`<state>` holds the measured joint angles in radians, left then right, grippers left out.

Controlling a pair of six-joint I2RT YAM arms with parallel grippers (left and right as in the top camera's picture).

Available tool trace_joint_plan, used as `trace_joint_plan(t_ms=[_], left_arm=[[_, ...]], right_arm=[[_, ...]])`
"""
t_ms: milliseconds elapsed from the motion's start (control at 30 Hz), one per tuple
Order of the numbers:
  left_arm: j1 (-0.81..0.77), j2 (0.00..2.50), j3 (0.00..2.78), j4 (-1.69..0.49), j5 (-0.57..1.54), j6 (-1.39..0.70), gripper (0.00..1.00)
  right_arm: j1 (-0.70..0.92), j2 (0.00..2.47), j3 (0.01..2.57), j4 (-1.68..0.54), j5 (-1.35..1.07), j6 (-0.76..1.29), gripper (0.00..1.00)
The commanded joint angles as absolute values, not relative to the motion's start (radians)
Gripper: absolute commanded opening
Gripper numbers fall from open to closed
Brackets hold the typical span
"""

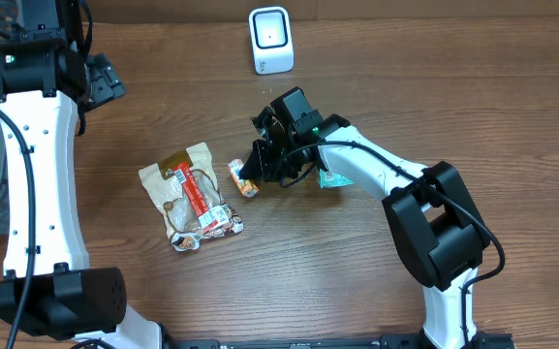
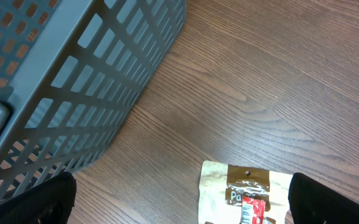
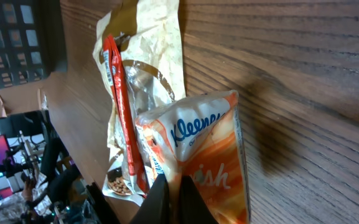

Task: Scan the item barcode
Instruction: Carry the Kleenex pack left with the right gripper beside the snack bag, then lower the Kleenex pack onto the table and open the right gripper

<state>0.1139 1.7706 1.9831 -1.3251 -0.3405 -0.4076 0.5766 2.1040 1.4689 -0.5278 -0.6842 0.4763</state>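
Right hand (image 3: pixel 168 191) is gripping the orange-and-white Kleenex tissue pack (image 3: pixel 207 155) with fingers closed on it, near the centre of the brown wooden worktop (image 1: pixel 357 281). It is just at 3 o'clock of the beige, clear-windowed snack pouch (image 1: pixel 187 189). White box-shaped scanner (image 1: pixel 270 40) is standing at 12 o'clock. Left hand (image 1: pixel 105 80) is hanging wide apart.

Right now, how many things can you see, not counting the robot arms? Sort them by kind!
Tissue packs: 1
Snack bags: 1
Scanners: 1
Baskets: 1
Teal items, mostly hidden under the arm: 1
Total: 5
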Motion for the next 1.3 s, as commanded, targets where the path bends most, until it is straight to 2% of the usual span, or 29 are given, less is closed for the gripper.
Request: trace_joint_plan(t_ms=[0,367,1267], left_arm=[[0.115,1.745,2.003,-1.328,-0.339,-0.396,1.0],[0.115,1.745,2.003,-1.328,-0.339,-0.396,1.0],[0.115,1.745,2.003,-1.328,-0.34,-0.396,1.0]], right_arm=[[0.579,2.104,1.486,-0.52,-0.698,0.498,0.04],[0.579,2.104,1.414,-0.415,-0.722,0.536,0.04],[0.602,2.104,1.36,-0.385,-0.622,0.535,0.05]])
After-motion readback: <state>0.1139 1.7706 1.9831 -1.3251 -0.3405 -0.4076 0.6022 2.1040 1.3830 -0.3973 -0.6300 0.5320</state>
